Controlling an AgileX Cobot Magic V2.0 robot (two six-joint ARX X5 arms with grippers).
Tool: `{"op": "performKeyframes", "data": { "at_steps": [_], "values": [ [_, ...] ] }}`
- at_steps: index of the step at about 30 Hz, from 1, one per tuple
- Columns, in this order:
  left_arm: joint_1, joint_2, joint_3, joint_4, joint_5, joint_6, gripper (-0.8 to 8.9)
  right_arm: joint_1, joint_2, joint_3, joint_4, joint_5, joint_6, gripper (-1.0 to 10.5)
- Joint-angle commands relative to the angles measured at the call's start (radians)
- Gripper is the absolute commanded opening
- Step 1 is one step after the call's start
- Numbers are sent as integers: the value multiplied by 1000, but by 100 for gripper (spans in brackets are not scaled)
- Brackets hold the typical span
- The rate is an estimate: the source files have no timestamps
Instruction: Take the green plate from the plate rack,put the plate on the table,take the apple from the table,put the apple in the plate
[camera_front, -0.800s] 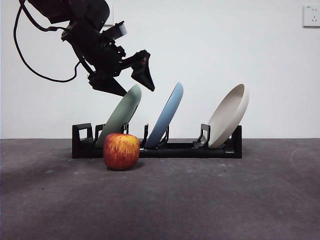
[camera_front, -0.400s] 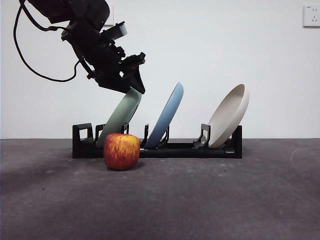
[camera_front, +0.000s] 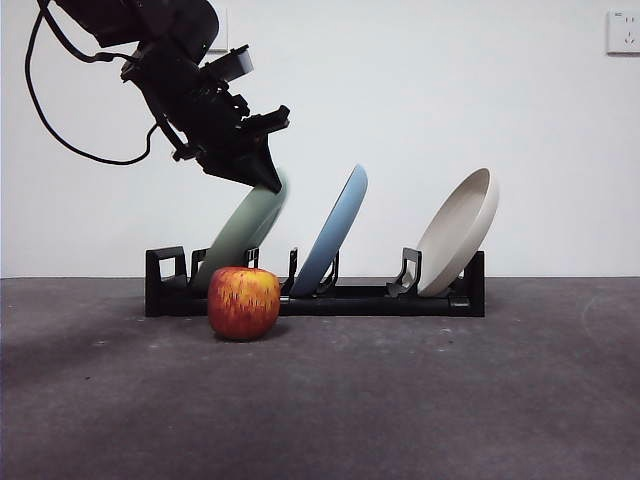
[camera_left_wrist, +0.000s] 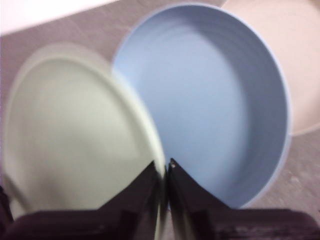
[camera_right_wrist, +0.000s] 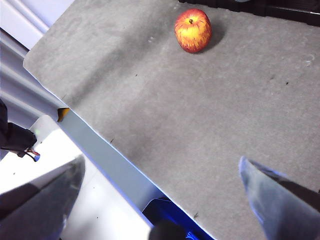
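The green plate (camera_front: 243, 228) leans in the left slot of the black plate rack (camera_front: 380, 298); it also shows in the left wrist view (camera_left_wrist: 75, 140). My left gripper (camera_front: 266, 176) is shut on the plate's top rim, one jaw on each face (camera_left_wrist: 162, 172). The plate's rim looks blurred. The red apple (camera_front: 243, 302) stands on the dark grey table (camera_front: 400, 400) in front of the rack's left end; the right wrist view shows it far off (camera_right_wrist: 193, 30). My right gripper (camera_right_wrist: 160, 190) is open and empty, high above the table's edge.
A light blue plate (camera_front: 333, 230) leans in the rack's middle slot, close beside the green one (camera_left_wrist: 210, 100). A beige plate (camera_front: 458, 232) leans at the rack's right end. The table's edge (camera_right_wrist: 100, 145) runs below the right gripper.
The left gripper's jaws shut on the green plate's top rim. The plate's top now blurs and has shifted slightly. The apple has not moved.
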Motion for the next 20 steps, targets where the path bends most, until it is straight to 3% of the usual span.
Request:
{"op": "performKeyframes", "data": {
  "at_steps": [1, 11, 20],
  "values": [
    [-2, 11, 0, 12, 0, 21, -9, 2, 0, 4, 2, 1, 4, 657],
    [10, -8, 3, 19, 2, -44, -9, 2, 0, 4, 2, 0, 4, 657],
    [32, -88, 59, 19, 68, -97, -9, 2, 0, 4, 2, 0, 3, 657]
  ]
}}
